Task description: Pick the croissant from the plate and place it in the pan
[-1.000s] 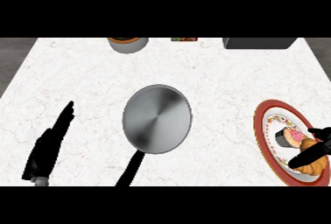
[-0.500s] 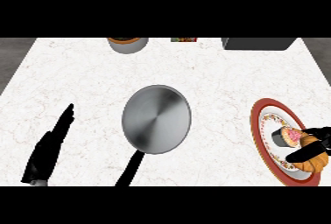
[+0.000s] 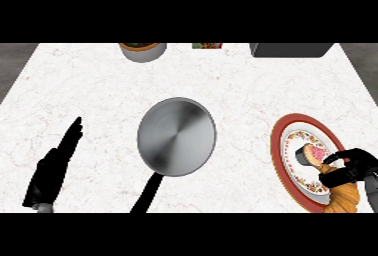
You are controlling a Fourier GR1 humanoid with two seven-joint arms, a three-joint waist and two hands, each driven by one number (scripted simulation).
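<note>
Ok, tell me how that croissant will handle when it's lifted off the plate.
The croissant looks curved and tapered, so it could pivot in the right hand. Probably light and flaky, apt to crush. It overhangs the plate rim, so it should lift free easily.

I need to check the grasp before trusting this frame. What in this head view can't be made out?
- Croissant: partly covered by the right robot hand, and its lower end is cut off at the view's bottom edge.
- Plate: lower right rim hidden by hand and croissant.
- Pan: handle end cut off at the bottom.
- Items along the counter's far edge: cut off by the view's top.
</note>
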